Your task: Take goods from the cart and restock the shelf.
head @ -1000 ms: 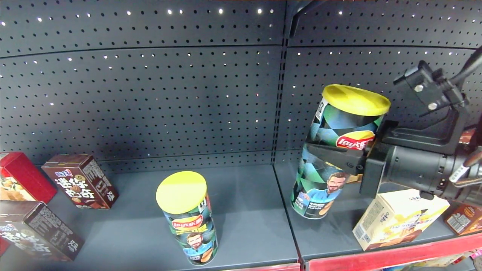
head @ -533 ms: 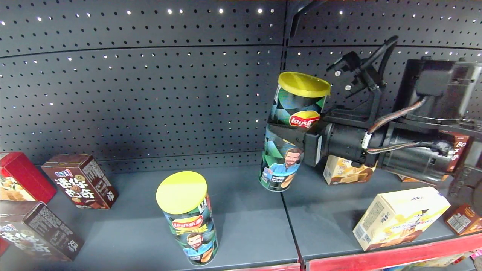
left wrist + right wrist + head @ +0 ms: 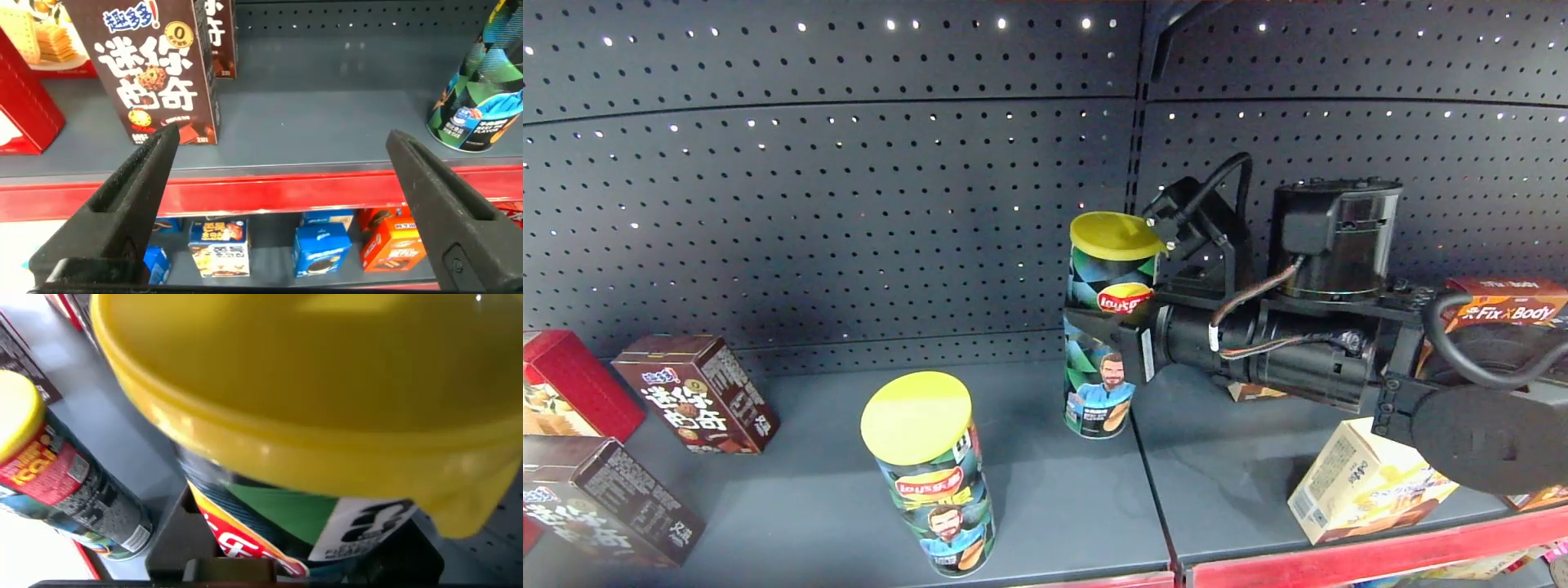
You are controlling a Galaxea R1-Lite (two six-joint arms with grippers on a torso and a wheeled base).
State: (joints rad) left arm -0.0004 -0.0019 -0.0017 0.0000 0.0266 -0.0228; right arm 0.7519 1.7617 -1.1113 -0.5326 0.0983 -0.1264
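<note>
A chips can (image 3: 1104,327) with a yellow lid stands upright far back on the grey shelf (image 3: 1054,490), right by the seam between two shelf boards. My right gripper (image 3: 1112,336) is shut on its middle, from the right side. Whether its base touches the shelf I cannot tell. In the right wrist view the held chips can (image 3: 310,400) is seen from close up. A second, matching can (image 3: 933,474) stands near the shelf's front edge, to the left of the held one. My left gripper (image 3: 282,137) hangs open in front of the shelf's red edge (image 3: 261,192), holding nothing.
Brown snack boxes (image 3: 696,392) and a red box (image 3: 572,384) stand at the shelf's left. A cream box (image 3: 1368,482) and an orange box (image 3: 1507,298) are on the right, under and behind my right arm. A pegboard wall (image 3: 849,204) closes the back. The lower shelf holds small packs (image 3: 323,249).
My right arm carried the can leftward and lower, from the right bay to the seam between the boards. The front can and the boxes stayed put.
</note>
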